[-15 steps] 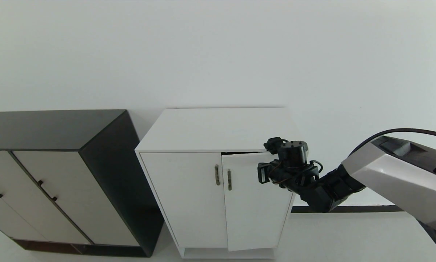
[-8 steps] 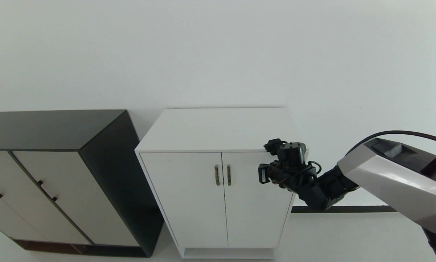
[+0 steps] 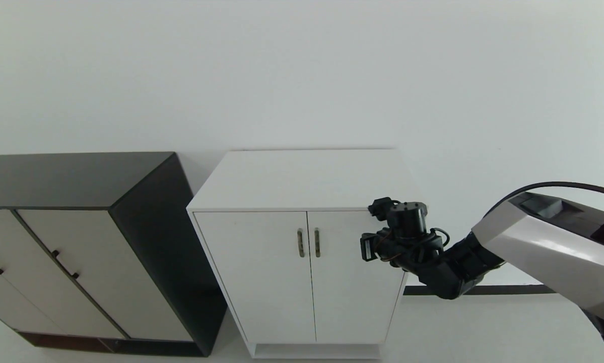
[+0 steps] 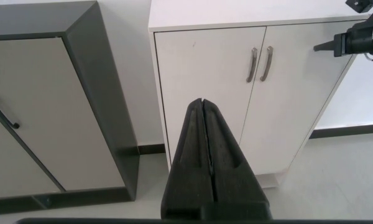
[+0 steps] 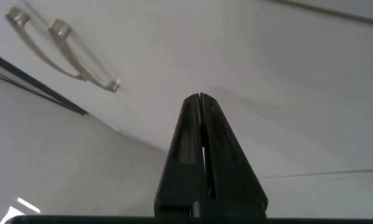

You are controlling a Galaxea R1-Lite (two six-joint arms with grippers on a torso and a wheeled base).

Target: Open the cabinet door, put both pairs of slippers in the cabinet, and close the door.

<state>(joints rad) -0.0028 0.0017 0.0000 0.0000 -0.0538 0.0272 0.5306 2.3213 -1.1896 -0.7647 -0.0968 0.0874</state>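
Observation:
The white cabinet (image 3: 302, 177) stands against the wall with both doors flush, its two metal handles (image 3: 309, 242) side by side at the middle. My right gripper (image 3: 366, 248) is at the upper right of the right door (image 3: 352, 292), shut and empty. In the right wrist view its tips (image 5: 201, 97) point at the door panel close up, with the handles (image 5: 62, 46) off to one side. My left gripper (image 4: 202, 101) is shut and empty, held well back from the cabinet (image 4: 205, 68) and facing its left door.
A black cabinet (image 3: 150, 237) with pale doors and dark handles stands right next to the white one on the left. Open floor (image 3: 483, 327) lies to the right of the white cabinet, with a dark baseboard strip along the wall.
The right door stood ajar one second ago and now sits flush. My right gripper has since drawn slightly back to the right.

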